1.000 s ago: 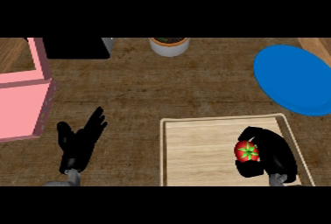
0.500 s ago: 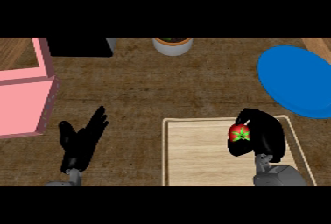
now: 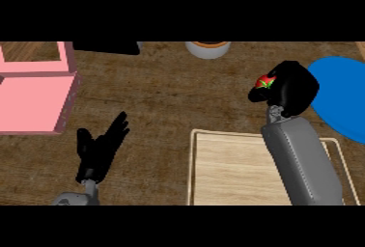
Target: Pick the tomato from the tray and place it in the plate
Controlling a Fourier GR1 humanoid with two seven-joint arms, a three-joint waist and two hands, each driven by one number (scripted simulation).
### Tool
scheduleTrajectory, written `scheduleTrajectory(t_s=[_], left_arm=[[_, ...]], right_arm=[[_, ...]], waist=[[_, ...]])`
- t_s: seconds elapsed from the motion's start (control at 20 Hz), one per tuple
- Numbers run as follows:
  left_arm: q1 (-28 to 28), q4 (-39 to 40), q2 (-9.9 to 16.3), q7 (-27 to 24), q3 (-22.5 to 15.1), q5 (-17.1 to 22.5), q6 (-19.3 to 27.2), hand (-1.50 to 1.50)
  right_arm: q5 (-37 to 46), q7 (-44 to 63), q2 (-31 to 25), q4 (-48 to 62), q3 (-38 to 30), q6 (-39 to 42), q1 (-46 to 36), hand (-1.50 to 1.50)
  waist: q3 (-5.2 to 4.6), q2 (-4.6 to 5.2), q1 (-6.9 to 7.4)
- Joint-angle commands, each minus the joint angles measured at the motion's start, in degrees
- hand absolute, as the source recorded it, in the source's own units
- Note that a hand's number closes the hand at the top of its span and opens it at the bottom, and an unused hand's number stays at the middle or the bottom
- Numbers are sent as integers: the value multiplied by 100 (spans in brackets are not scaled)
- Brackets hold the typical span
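Note:
A red tomato with a green stalk shows at the left side of my right hand, whose fingers are curled round it. The hand is above the counter, beyond the far edge of the wooden tray and just left of the blue plate. My right forearm crosses over the tray. At the lower left my left hand rests open with its fingers pointing up.
A pink box stands at the left edge. At the back, a grey cup-like container and a black object stand on the brown counter.
My right hand has lifted the tomato off the tray and carried it away from me, towards the blue plate. The left hand has stayed in place.

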Motion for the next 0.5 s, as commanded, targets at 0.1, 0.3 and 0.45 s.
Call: scheduleTrajectory(t_s=[0.1,0.3,0.45], left_arm=[[-86,77,-18,11,-58,-64,-12,0],[-136,87,19,107,6,-83,49,0],[-80,97,-58,34,72,2,79,0]], right_arm=[[1196,1169,85,923,-656,-1079,-1286,150],[1804,1544,307,1253,-1099,-1771,-1384,150],[1959,1431,325,1274,-1507,-2515,-1294,150]], waist=[[5,20,35],[15,6,-94],[22,-16,-215]])
